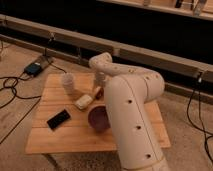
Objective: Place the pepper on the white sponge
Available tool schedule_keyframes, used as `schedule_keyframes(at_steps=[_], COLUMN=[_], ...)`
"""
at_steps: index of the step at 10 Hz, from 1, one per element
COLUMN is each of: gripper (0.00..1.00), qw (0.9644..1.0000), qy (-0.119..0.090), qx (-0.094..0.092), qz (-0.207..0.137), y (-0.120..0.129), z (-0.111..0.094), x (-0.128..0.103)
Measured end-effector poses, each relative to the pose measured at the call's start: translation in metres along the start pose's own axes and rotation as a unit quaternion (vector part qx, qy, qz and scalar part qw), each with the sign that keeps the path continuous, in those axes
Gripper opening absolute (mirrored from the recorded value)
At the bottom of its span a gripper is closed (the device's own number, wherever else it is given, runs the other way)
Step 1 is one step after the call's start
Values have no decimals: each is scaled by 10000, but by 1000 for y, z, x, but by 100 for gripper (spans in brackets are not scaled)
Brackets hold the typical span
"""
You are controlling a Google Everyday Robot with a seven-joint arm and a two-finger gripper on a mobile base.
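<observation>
Pepper [98, 93], slim and red-orange, lies just beneath the gripper [100, 84], whose grip cannot be told, beside the cream-white rounded sponge [83, 102]. A round purple bowl [99, 119] sits near in front; a pale upright cup [69, 83] stands beyond the sponge.

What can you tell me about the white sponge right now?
The white sponge is a small cream-white block with rounded corners, soft-looking, lying flat and slantwise on the wooden table, between the pale cup and the purple bowl. Nothing lies on it. The claw hangs close beside its far end, the pepper at the claw's tip.
</observation>
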Motion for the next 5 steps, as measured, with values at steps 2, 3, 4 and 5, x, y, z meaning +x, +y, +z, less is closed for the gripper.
schedule_keyframes(at_steps=[2,3,4,5], gripper=[43,29,19,9], qw=[10000,9999,9999,9999], qy=[68,116,140,164], qx=[-1,-15,-9,0], qz=[22,43,43,29], y=[-2,-3,-4,-4], z=[6,8,8,7], x=[-1,-3,-3,-2])
